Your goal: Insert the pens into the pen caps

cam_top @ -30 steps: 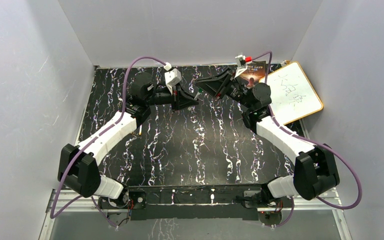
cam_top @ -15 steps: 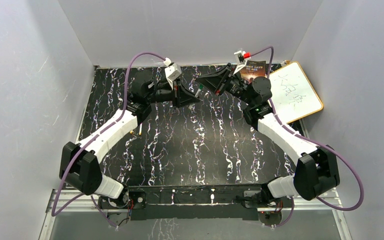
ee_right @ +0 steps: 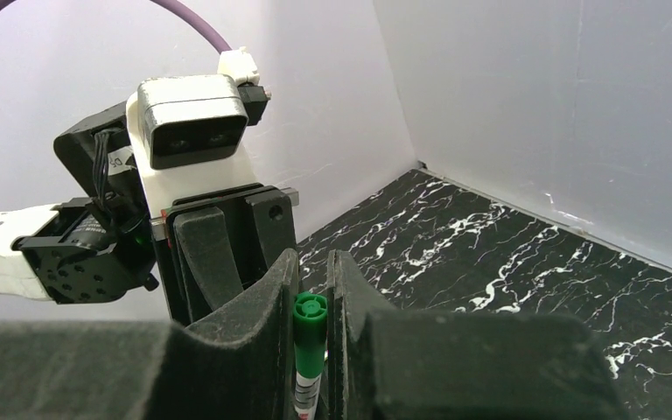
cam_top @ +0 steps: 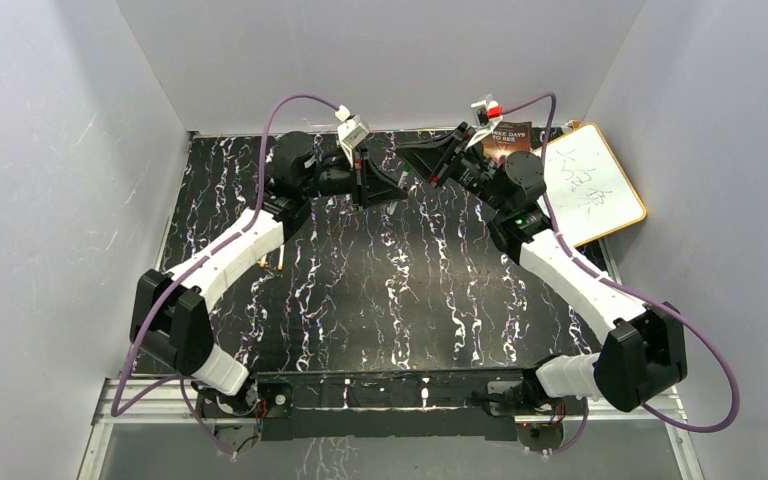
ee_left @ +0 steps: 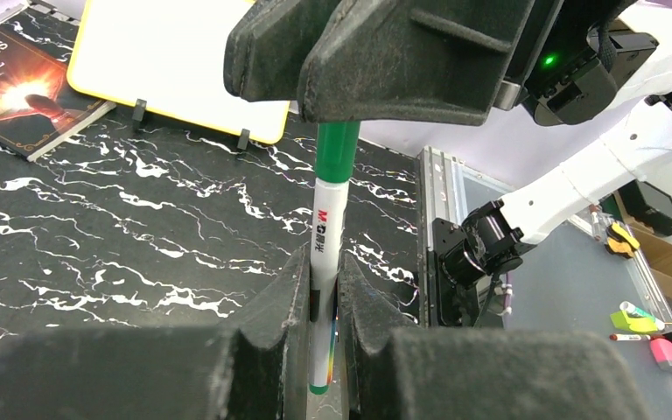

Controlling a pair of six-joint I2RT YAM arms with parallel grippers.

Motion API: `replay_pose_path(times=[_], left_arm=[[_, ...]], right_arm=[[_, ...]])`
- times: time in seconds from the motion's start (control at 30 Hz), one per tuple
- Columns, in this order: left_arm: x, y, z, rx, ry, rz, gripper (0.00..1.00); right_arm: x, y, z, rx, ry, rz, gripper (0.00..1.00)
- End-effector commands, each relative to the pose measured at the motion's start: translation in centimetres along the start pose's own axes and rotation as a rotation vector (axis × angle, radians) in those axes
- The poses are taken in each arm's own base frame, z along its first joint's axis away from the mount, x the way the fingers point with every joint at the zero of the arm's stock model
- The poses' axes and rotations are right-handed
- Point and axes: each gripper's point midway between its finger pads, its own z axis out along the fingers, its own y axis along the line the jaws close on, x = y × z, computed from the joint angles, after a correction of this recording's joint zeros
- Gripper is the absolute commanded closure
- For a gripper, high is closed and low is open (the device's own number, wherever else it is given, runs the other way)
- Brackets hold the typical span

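Left fingers (ee_left: pixel 290 302) clamped shut on pen (ee_left: pixel 325 254) barrel, holding it steady mid-air, left of whiteboard (cam_top: pixel 590 190). Right fingers (ee_right: pixel 273 297) closed narrow around green cap (ee_right: pixel 309 331), in line with pen, probably so cap presses home. Cap appears on tip.

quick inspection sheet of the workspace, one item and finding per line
surface: black table with white veining
job's things: pen held off the table between the two grippers, green cap on its end; thin pale stick lying by the left arm, too small to name
clutter: book and whiteboard at the far right corner
grippers: left gripper shut on the pen; right gripper shut on the green cap
cables: purple cables loop above both arms
surroundings: grey walls on three sides
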Motion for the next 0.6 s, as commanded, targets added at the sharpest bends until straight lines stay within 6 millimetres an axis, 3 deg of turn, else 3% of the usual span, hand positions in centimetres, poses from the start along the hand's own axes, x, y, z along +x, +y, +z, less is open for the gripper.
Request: replay_pose_path(times=[0.0, 0.57], left_arm=[[-9.6, -3.1, -0.2, 0.031, -0.213, 0.216, 1.00], [-13.4, -0.6, -0.4, 0.005, -0.262, 0.292, 1.00]], right_arm=[[9.1, 0.9, -1.6, -0.033, 0.280, 0.074, 1.00], [16.1, -0.6, -5.1, 0.049, 0.414, 0.121, 1.00]])
